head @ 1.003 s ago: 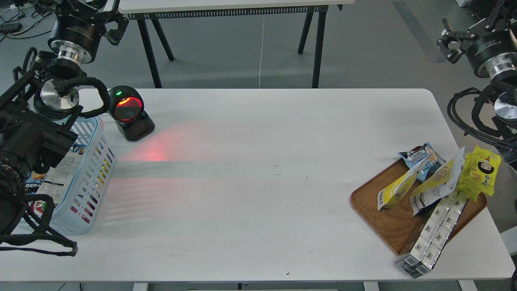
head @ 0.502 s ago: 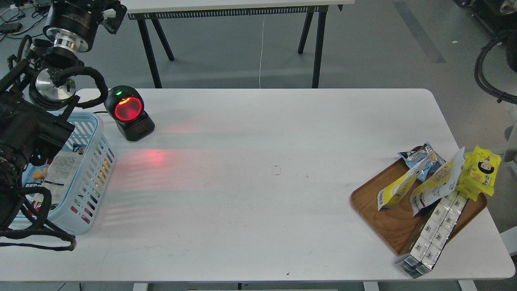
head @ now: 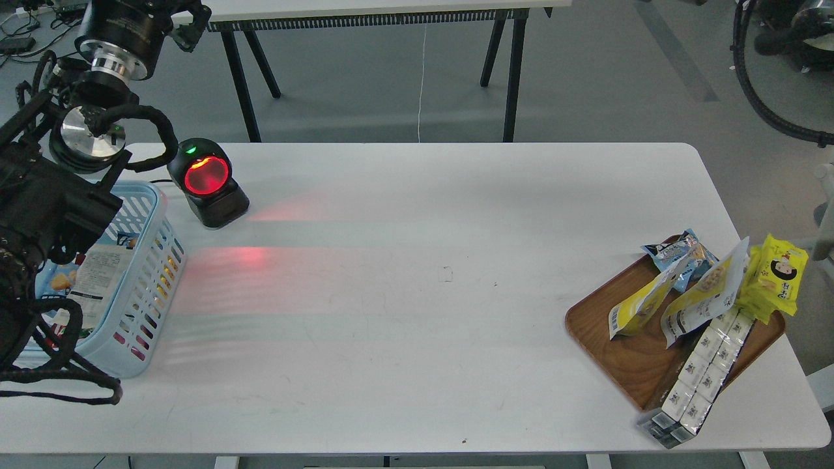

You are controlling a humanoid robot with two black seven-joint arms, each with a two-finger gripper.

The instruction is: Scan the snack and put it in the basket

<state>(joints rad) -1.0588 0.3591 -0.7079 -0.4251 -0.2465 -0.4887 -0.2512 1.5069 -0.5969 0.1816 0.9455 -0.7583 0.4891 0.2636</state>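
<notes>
Where glossy snack leans, slotted plastic basket, wooden tray

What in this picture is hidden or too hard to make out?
- Left pincer, head view: cut off by the top edge, so open or shut cannot be told.
- Right pincer: out of frame; only cables and part of the arm show at the right edge.
- Basket: its left half and the packets inside are hidden by the left arm.
- Snack: its print is too small to read.
- Wooden tray: its far side is covered by packets.

Robot lab: mock checkout scanner on white table, grey floor
</notes>
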